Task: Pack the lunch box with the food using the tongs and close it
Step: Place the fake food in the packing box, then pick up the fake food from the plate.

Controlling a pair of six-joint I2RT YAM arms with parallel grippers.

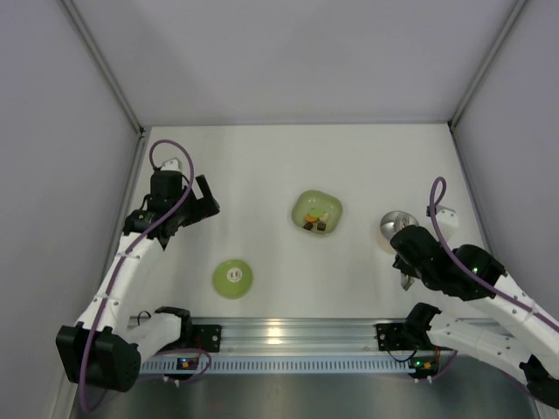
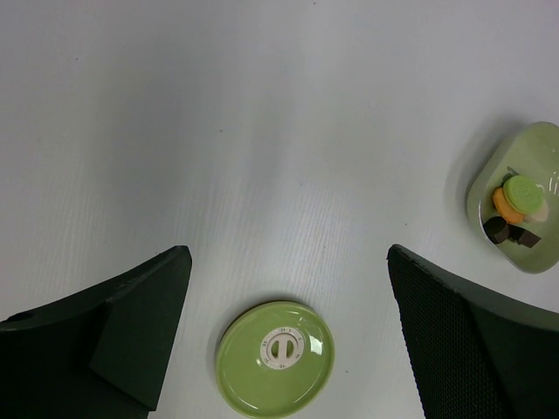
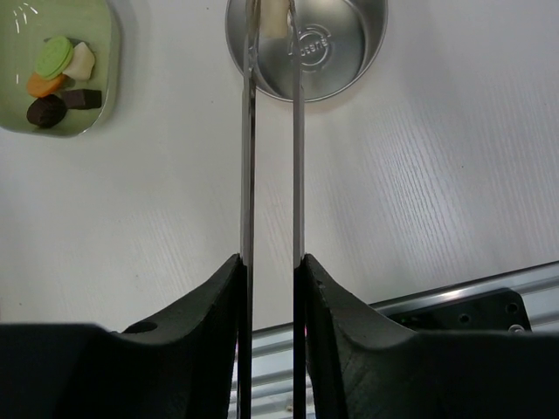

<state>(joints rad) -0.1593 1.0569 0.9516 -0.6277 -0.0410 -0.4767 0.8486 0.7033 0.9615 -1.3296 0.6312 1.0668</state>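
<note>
the white worktop (image 1: 262, 175) carries three things, well apart. a light-green rounded-square dish (image 1: 301, 202) sits near the middle. the round light-green lid (image 1: 232, 278), white mark up, lies flat nearer the front, left of the dish. the steel-lined lunch box (image 1: 390, 223) stands open at the right. a metal rail (image 1: 288, 333) runs along the near edge.

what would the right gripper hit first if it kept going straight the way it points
Most likely the lunch box: the tongs in the right gripper reach over its rim, with a pale chunk at their tips. Its height above the box is unclear.
</note>
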